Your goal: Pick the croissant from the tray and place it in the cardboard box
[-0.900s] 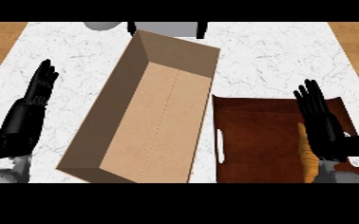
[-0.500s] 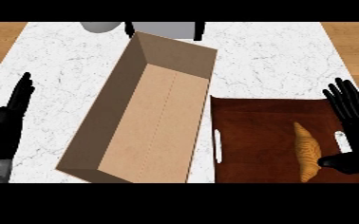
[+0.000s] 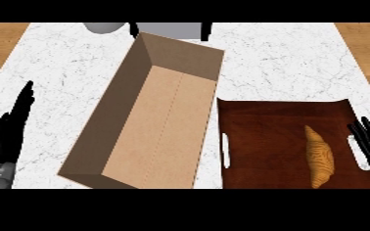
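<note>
I see the croissant (image 3: 318, 157) lying on the dark brown tray (image 3: 267, 142) in the lower right of the frame, long and thin, with one tip pointing up and one down. My right hand (image 3: 360, 138) shows only as a few straight fingers at the right edge, just beside the croissant, and it holds nothing. My left hand (image 3: 17, 122) rests at the left edge with straight fingers up, holding nothing too. I think the job has not really begun. To do it well, I should bring the right hand over the middle of the croissant and close across its thin side, not its tips. The cardboard box (image 3: 155, 122) sits in the middle, open on top, and its right wall touches or nearly touches the tray. So I must lift the croissant up over that wall first. The white counter (image 3: 289, 63) above the tray gives open room.
</note>
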Robot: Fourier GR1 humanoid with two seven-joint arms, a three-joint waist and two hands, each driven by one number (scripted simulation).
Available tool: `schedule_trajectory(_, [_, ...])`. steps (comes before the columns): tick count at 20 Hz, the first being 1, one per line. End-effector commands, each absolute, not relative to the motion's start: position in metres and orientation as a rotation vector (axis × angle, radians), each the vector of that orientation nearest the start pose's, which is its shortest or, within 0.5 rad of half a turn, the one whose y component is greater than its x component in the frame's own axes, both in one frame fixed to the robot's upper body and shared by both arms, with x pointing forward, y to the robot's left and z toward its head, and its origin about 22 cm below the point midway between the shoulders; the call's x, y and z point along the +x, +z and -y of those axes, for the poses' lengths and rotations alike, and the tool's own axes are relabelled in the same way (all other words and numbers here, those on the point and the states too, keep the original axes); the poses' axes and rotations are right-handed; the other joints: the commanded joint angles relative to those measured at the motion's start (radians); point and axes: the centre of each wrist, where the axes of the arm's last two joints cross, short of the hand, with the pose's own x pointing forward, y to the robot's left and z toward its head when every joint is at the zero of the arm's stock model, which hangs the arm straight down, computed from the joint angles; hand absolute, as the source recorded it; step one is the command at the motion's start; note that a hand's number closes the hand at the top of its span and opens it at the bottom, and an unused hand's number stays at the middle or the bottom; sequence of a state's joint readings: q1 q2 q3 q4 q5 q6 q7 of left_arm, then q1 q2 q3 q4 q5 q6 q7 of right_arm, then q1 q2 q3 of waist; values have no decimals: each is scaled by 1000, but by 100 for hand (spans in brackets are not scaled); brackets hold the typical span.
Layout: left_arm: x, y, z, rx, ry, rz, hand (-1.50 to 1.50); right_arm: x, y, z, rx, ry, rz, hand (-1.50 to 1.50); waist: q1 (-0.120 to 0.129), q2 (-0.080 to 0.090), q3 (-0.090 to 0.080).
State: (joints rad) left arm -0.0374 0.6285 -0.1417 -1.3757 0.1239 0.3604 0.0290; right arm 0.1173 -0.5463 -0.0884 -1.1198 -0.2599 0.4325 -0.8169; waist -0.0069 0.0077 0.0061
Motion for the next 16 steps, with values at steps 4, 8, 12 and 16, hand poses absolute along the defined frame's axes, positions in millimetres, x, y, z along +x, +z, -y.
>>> schedule_trajectory(4, [251, 22, -350, 630, -226, 1385, 0, 177, -34, 478, -37, 480, 1955, -150, 26, -4, 0])
schedule_trajectory(8, [264, 18, -358, 632, -201, 1391, 0, 197, -3, 493, -99, 794, 1815, -150, 22, 2, -3])
schedule_trajectory(12, [267, 26, -358, 646, -221, 1385, 0, 194, 2, 502, -72, 970, 1709, -150, 19, -3, -4])
schedule_trajectory(16, [258, 6, -351, 653, -214, 1381, 0, 221, 19, 487, -130, 1177, 1574, -150, 17, -5, -6])
